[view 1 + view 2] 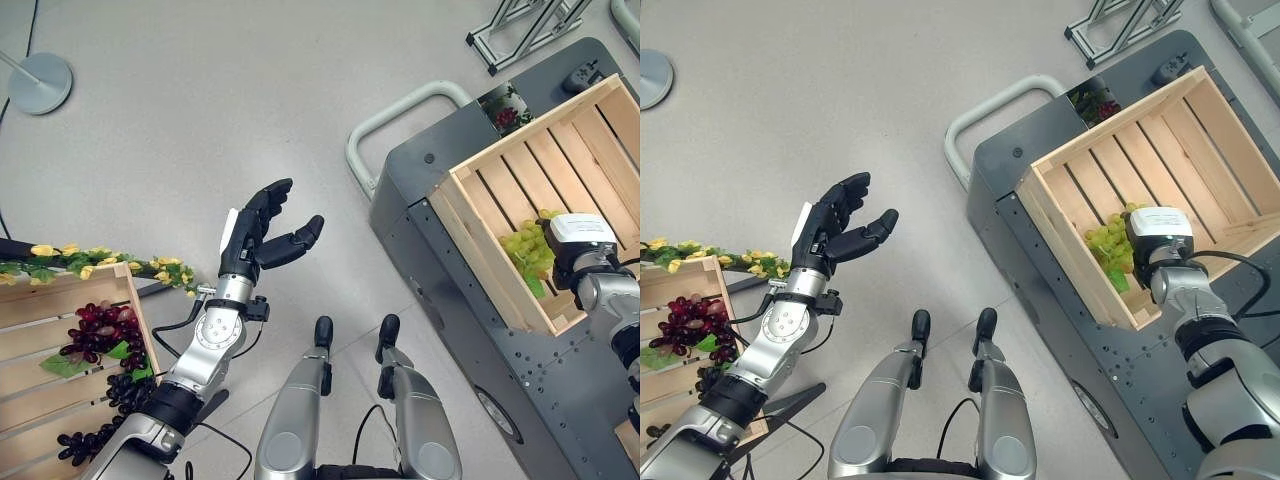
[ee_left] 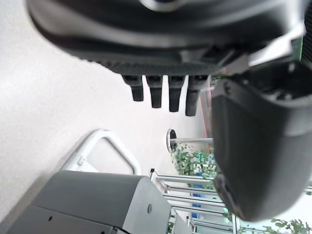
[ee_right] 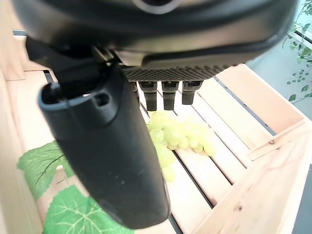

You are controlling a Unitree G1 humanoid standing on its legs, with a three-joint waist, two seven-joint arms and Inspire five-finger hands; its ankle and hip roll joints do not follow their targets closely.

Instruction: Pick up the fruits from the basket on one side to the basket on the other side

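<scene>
Green grapes (image 3: 178, 134) seen just below right hand (image 3: 102, 146), fingers straight, nothing held. Left hand (image 1: 262, 236) relaxed, empty. Risk: bunch snagged if right hand withdrawn carelessly from crate (image 1: 490, 240).

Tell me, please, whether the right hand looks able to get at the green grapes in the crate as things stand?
Probably yes: the right hand hangs open just above the green grapes inside the open-topped crate, nothing between.

Grey floor (image 1: 150, 120) carries a dark grey cart (image 1: 440, 270) w/ pale handle on right; wooden crate (image 1: 545, 190) sits on it. Second wooden crate (image 1: 60, 350) near left. Round stand base (image 1: 40, 82) far left.
</scene>
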